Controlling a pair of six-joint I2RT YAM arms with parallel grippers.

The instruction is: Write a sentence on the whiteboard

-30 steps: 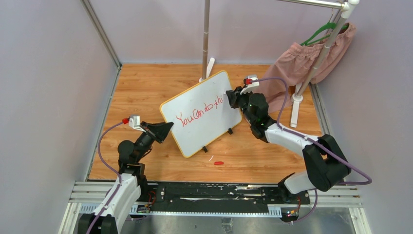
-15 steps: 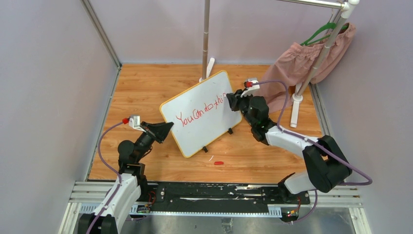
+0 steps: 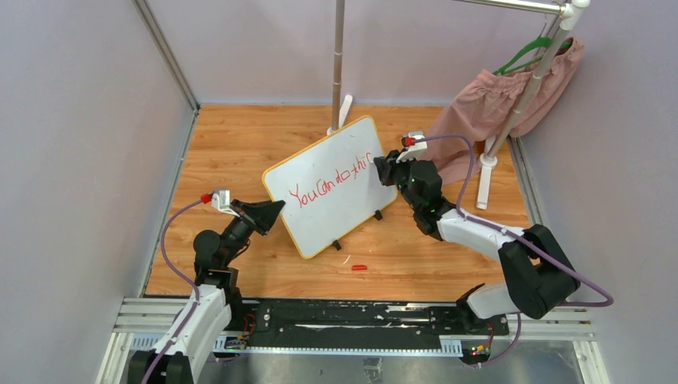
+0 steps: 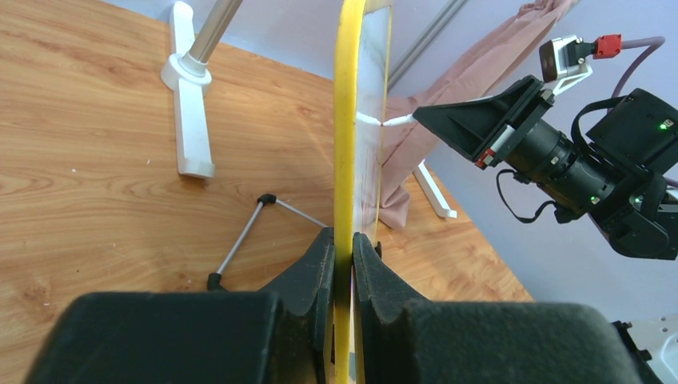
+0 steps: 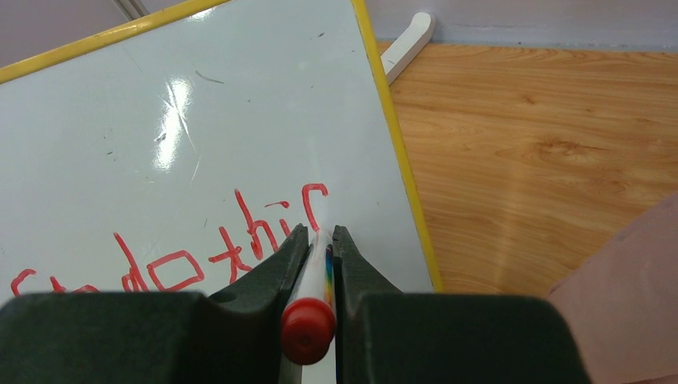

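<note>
The whiteboard [image 3: 332, 184] stands tilted near the middle of the wooden floor [image 3: 240, 144], on two small black feet that show at its lower edge, and its yellow rim runs all around. On its white face there is one slanted line of red writing, the sentence [image 3: 329, 182], which reads "You can do thi" and then a last letter that is only partly drawn; in the right wrist view the letters appear upright. The right gripper [image 5: 320, 240] has its two fingers pressed on one white marker [image 5: 316, 272] with a red end, and the tip of the marker touches the board at the last letter, close to the right rim. The left gripper [image 4: 342, 248] pinches the lower left edge of the board between its two fingers, so the yellow rim passes straight up between them. One small red cap [image 3: 359, 266] lies on the floor in front of the board, apart from it. Behind the board one metal pole [image 3: 338, 56] rises from a white foot. At the back right one pink garment [image 3: 496, 100] hangs on one green hanger [image 3: 524, 54] from a white rack.
</note>
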